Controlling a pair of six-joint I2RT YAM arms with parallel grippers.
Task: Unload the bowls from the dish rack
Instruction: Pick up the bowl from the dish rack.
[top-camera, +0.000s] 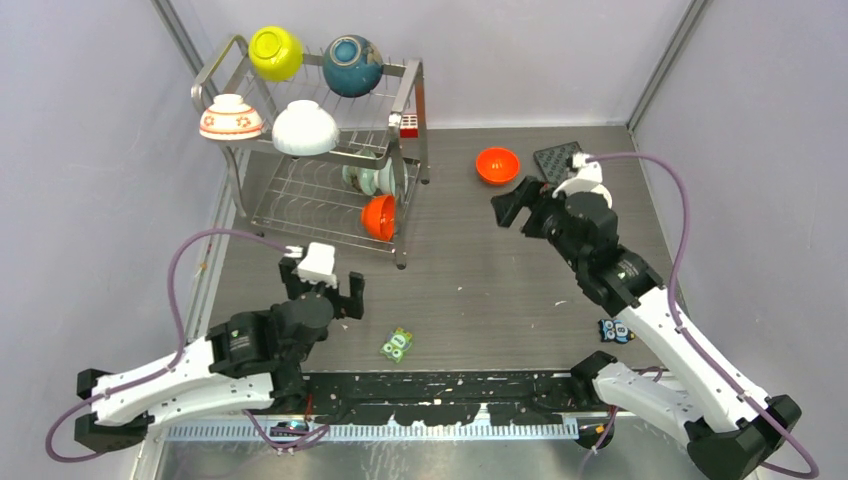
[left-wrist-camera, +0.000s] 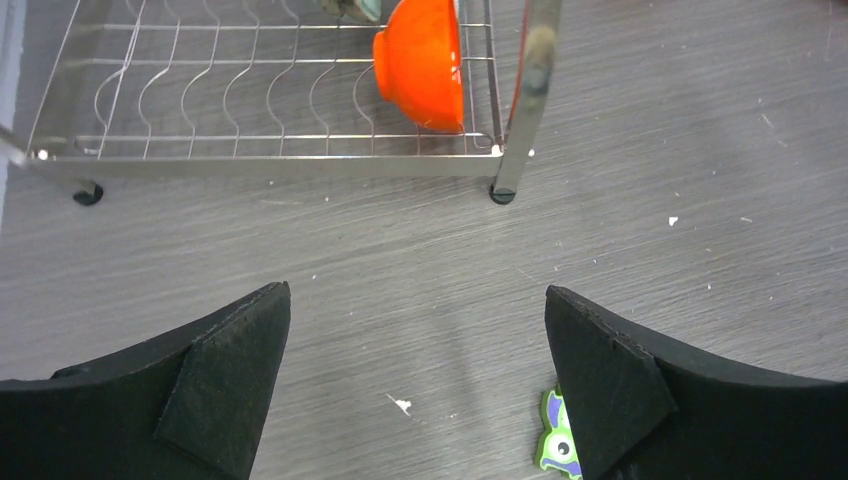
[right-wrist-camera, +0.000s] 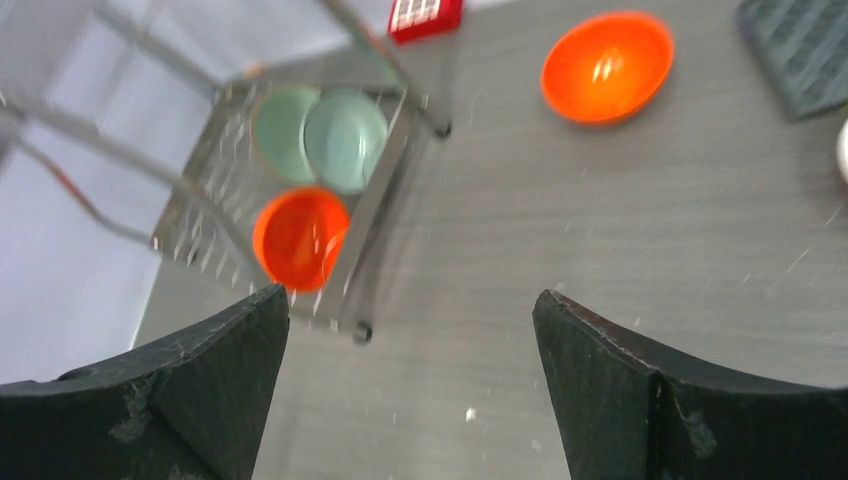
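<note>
The left gripper (left-wrist-camera: 415, 300) and right gripper (right-wrist-camera: 410, 295) hang empty, fingers spread. An orange bowl (left-wrist-camera: 420, 62) stands on edge in the dish rack's (left-wrist-camera: 260, 165) lower tier. Straddle its rim squarely, clear of the wires.

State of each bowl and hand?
Yellow-green bowl: top tier, inverted.
Teal bowl: top tier, inverted.
Flowered bowl: top tier, inverted.
White bowl: top tier, inverted.
Racked orange bowl: lower tier, edgewise.
Pale green bowls: lower tier, edgewise.
Table orange bowl: unloaded, upright.
Left hand: open, empty.
Right hand: open, empty.
</note>
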